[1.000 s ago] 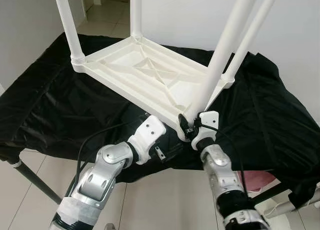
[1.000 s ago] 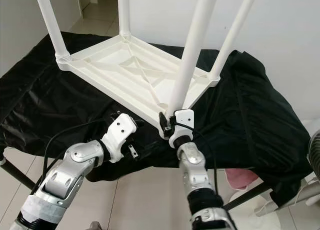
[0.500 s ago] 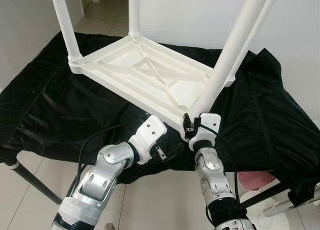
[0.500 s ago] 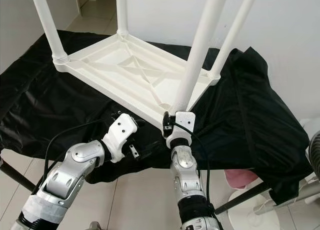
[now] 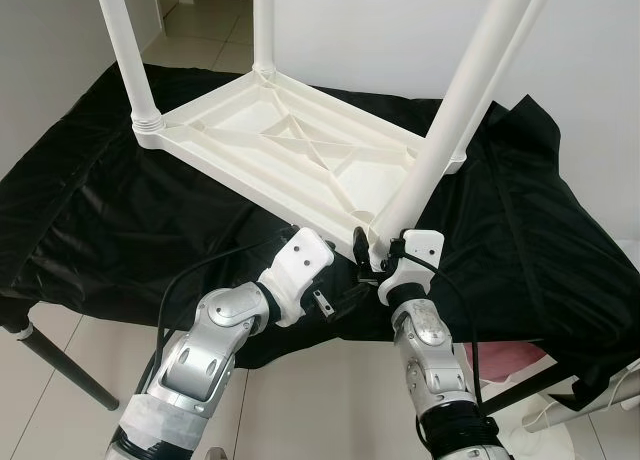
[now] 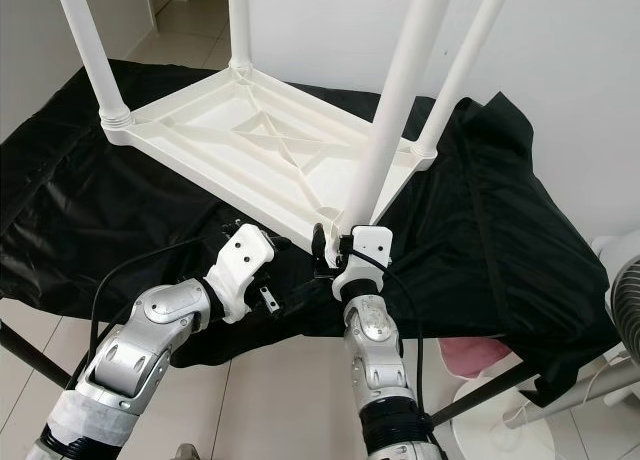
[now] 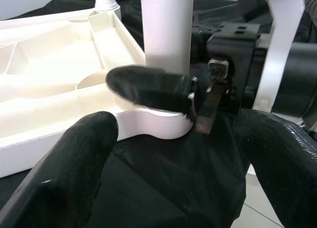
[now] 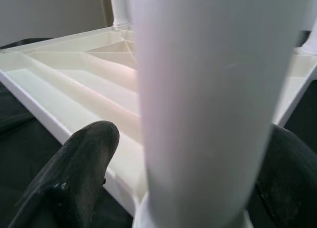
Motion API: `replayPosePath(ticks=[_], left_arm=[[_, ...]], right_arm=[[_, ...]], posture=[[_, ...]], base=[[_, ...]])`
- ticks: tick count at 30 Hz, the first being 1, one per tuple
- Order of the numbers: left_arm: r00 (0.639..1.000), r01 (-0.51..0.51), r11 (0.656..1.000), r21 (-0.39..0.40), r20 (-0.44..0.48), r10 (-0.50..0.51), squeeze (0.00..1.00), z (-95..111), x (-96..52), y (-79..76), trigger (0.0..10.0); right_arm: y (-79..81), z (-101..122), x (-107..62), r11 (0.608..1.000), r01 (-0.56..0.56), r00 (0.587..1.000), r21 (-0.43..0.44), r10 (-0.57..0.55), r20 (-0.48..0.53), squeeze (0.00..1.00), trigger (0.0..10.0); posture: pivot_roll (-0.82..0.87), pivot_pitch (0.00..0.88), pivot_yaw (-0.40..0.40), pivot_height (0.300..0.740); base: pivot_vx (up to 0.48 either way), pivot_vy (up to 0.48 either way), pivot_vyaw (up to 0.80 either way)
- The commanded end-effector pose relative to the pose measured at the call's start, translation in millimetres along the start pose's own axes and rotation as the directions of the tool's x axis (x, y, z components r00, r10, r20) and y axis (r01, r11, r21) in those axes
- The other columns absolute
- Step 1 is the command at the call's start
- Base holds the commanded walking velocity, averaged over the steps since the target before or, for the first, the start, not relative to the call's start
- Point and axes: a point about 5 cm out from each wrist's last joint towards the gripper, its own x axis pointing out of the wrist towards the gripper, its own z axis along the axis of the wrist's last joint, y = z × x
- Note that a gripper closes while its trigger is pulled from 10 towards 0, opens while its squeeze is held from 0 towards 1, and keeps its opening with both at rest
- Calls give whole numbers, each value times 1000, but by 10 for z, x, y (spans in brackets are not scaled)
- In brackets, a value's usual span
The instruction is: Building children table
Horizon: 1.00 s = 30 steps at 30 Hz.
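A white plastic children's table (image 5: 300, 145) lies upside down on black cloth, its legs pointing up. My right gripper (image 5: 385, 252) is at the base of the near leg (image 5: 440, 145), at the table's near corner. In the right wrist view that leg (image 8: 203, 104) stands between the two black fingers (image 8: 84, 163), which are open around it. My left gripper (image 7: 173, 126) hovers just left of that corner, low over the cloth. It points at the leg base and is open with nothing between its fingers. The left wrist (image 5: 298, 272) sits beside the right one.
The black cloth (image 5: 110, 220) covers a work table whose near edge is right by my wrists. A wall rises close behind. Tiled floor lies below, with a pink item (image 5: 505, 355) under the right side and a fan (image 6: 622, 310) at the far right.
My right forearm has swung leftward to stand more upright under the near leg, with its gripper staying at the leg base. The left arm has hardly moved. The camera has shifted slightly.
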Motion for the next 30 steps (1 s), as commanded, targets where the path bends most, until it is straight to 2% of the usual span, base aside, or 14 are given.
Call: replayPosePath(ticks=[1,2,3,9,11,16,18,19,21,26,27,28,29,30], left_arm=[[997,-72,997,2,-4,72,0,-3,12,22,10000],[998,-61,998,1,-6,61,0,-5,7,21,10000],[999,-47,999,-1,-5,47,0,-7,0,16,10000],[1000,-25,1000,-7,-6,25,0,-17,0,11,10000],[1000,-19,1000,-13,-6,19,0,-18,10,1,10000],[1000,-16,1000,-15,-3,16,0,-11,22,-6,10000],[1000,-12,1000,-14,-1,12,0,-4,29,-7,10000],[1000,-12,1000,-14,-1,12,0,-4,29,-7,10000],[1000,-12,1000,-10,-2,12,0,-4,27,1,10000],[1000,-10,1000,-10,0,10,0,4,32,0,10000],[1000,-8,1000,-11,1,8,0,8,35,-6,10000],[1000,-8,1000,-11,1,8,0,8,35,-6,10000],[1000,-7,1000,-11,1,7,0,8,36,-6,10000],[1000,-7,1000,-11,1,7,0,8,36,-6,10000]], right_arm=[[-48,-10,-38,1000,-21,1000,-2,21,-5,1000,10000],[-81,8,-47,999,-49,999,-3,49,0,408,10000],[-117,26,-55,997,-79,997,-3,79,5,0,10000],[-203,54,-48,986,-164,986,-16,164,2,0,10000],[-240,56,-23,974,-227,974,-18,227,-10,0,10000],[-257,33,6,955,-295,955,-27,294,-39,0,10000],[-243,12,54,921,-387,920,-34,384,-77,0,10000],[-243,12,54,921,-387,920,-34,384,-77,0,10000],[-257,25,148,896,-442,895,-53,435,-101,0,10000],[-290,36,238,886,-460,885,-63,451,-114,0,10000],[-306,42,263,883,-464,883,-68,455,-118,0,4706],[-306,42,263,883,-464,883,-68,455,-118,0,4706],[-334,38,284,882,-466,881,-69,456,-126,0,0],[-334,38,284,882,-466,881,-69,456,-126,0,0]], posture=[[78,1,-114,740],[76,0,-114,740],[73,0,-115,740],[69,0,-117,740],[69,0,-118,740],[71,0,-117,740],[73,0,-117,740],[73,0,-117,740],[73,0,-116,740],[75,0,-114,740],[75,0,-114,740],[75,0,-114,740],[79,0,-113,740],[79,0,-113,740]], base=[[0,0,0],[0,0,0],[0,0,0],[0,0,0],[0,0,0],[0,0,0],[0,0,0],[0,0,0],[0,0,0],[0,0,0],[0,0,0],[0,0,0],[0,0,0],[0,0,0]])
